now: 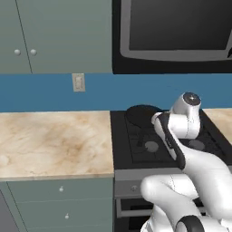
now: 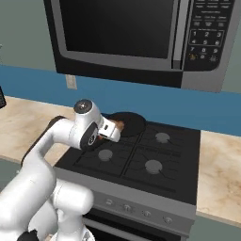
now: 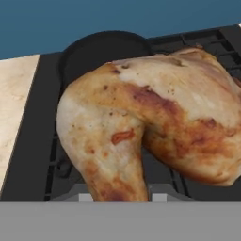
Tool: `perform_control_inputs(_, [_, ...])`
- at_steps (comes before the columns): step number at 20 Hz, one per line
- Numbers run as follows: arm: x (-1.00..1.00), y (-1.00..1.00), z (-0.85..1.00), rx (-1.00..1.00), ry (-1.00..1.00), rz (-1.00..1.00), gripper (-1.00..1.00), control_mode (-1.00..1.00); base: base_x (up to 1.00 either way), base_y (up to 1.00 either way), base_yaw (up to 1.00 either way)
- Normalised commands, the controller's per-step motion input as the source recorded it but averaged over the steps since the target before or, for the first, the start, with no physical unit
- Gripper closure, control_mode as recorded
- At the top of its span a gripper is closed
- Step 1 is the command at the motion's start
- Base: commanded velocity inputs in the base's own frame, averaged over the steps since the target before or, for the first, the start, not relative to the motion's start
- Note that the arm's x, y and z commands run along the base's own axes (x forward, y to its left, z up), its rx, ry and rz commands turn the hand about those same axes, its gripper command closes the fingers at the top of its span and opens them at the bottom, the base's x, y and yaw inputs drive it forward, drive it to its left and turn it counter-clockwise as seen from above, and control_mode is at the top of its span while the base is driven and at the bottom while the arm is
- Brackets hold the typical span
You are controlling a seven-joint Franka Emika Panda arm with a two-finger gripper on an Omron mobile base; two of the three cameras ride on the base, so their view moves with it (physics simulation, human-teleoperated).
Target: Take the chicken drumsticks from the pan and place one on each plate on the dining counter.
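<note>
Hand view: my claw (image 2: 118, 127) is clamped on a lumpy, golden-brown chicken drumstick (image 3: 146, 127), held above the black stove, near the round, shallow black pan (image 3: 101, 49).

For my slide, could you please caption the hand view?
Chicken drumstick held close before the camera, black pan behind it on the stove.

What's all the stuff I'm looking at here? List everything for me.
Chicken drumstick: one, golden-brown, held up above the stove, close to the hand camera.
Pan: one, black, on the stove's back left burner.
Stove: one, black, four burners, between the counters.
Microwave: one, black and grey, above the stove.
Wall counter: beige marbled, either side of the stove.
Cabinets: grey-green, above and below the counter.
Wall outlet: one, pale, on the blue wall.
Tool: one, white, shut on the chicken drumstick.
</note>
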Motion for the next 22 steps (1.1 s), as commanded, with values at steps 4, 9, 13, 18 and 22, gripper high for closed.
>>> perform_control_inputs(4, [-1.00,0.15,0.10,-0.03,0.05,0.00,1.00,-1.00,0.00,0.00,0.00])
perform_control_inputs(9, [-0.60,0.04,0.00,-0.01,0.01,0.00,1.00,1.00,-0.40,0.00,0.00])
perform_control_inputs(13, [0.00,0.00,0.00,0.00,0.00,0.00,1.00,1.00,-1.00,0.00,0.04])
perform_control_inputs(18, [0.00,0.00,0.00,0.00,0.00,0.00,1.00,1.00,-1.00,0.00,0.09])
perform_control_inputs(22, [0.00,0.00,0.00,0.00,0.00,0.00,1.00,1.00,-1.00,-0.07,0.16])
